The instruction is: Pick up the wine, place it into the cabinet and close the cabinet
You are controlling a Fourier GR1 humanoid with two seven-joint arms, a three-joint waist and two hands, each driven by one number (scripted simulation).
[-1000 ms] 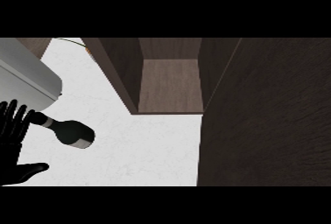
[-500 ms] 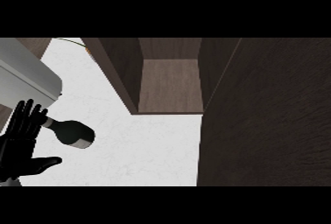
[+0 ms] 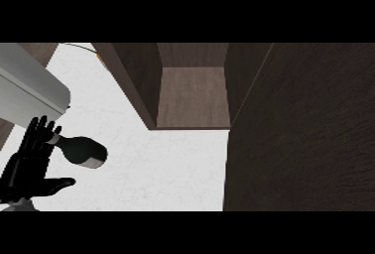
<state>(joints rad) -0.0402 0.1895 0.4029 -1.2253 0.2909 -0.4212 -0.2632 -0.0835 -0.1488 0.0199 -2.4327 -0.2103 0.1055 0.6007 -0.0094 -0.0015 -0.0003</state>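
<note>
Left hand low at the left edge, upright, fingers straight and side by side, pointing up the view. Thumb stuck out to the right. Spread open, gripping nothing. Sliver of grey forearm beneath it at the lower edge.

Wine standing upright on the white counter, just right of the fingers, outside the cabinet. Dark bottle with a pale band across the end toward the lower right. Narrow end on top, up-left in the view by the fingertips. Neck meeting the outline of the fingers; touching or merely overlapping, cannot tell. Not gripped.

Cabinet at top centre, open, brown wood inside, darker side walls. Well apart from the wine, up and to the right across bare counter. Dark wood panel filling the whole right side, running from the top down to the lower edge, its left edge against the cabinet's right wall. Large pale grey box at upper left, just above the fingertips, its rounded corner near the bottle's neck.
</note>
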